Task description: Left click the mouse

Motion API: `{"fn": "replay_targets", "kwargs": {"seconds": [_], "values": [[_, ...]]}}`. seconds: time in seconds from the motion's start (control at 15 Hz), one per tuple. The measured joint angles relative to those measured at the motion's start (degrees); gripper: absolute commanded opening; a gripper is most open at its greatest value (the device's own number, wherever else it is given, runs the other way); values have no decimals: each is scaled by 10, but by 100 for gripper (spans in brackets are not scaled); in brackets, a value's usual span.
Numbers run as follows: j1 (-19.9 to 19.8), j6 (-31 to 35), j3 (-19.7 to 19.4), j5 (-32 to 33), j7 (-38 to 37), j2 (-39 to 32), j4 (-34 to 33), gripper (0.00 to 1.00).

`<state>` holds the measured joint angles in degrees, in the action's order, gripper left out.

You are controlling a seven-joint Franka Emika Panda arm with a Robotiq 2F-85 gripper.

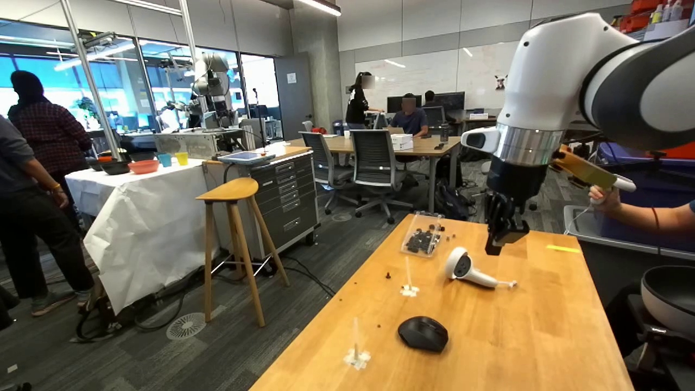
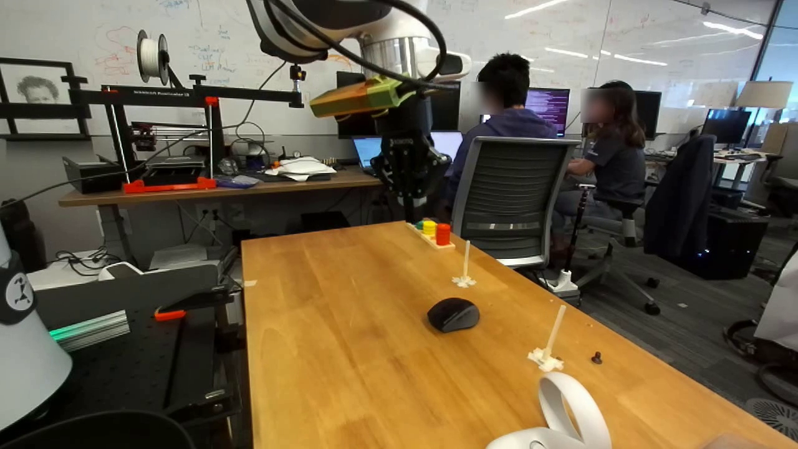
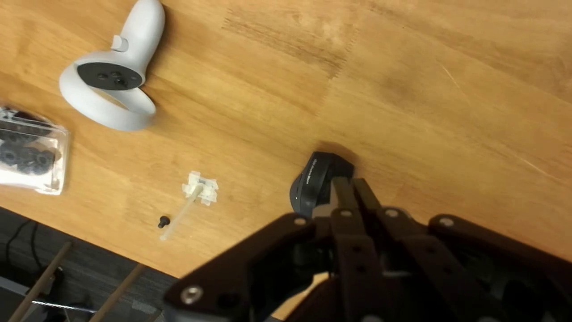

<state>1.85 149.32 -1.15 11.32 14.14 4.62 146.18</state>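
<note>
On the table (image 1: 516,347), near an upright stick (image 2: 467,260), the mouse (image 1: 423,334) lies untouched; the gripper (image 3: 352,183) hangs above, pinched narrow on nothing, and should press the mouse's left side lightly, straight down, so nothing slides.

- Windows (image 1: 111,76) glare; a ceiling lamp (image 1: 320,6) shines.
- Reflections streak the whiteboard (image 2: 511,37).
- In my wrist view, the mouse (image 3: 315,184) casts a soft shadow.
- My end effector (image 3: 351,182) looks dark, blurred there.

Arm (image 1: 548,89): bent, reaching over the tabletop (image 1: 521,336).
Gripper (image 3: 351,181): pointing down, raised within the tabletop's edges.
Fingers (image 3: 341,193): pressed together.
</note>
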Motion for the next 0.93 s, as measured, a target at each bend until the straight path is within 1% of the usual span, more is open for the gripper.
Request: {"fn": "replay_targets", "kwargs": {"seconds": [0.2,0.6,0.87,0.93], "values": [[-1,39,0,49,-45,-39,0,4],[0,97,-2,150,-156,-122,-14,6],[11,116,-13,209,-232,-181,-48,4],[16,118,-17,223,-251,-197,-62,5]]}}
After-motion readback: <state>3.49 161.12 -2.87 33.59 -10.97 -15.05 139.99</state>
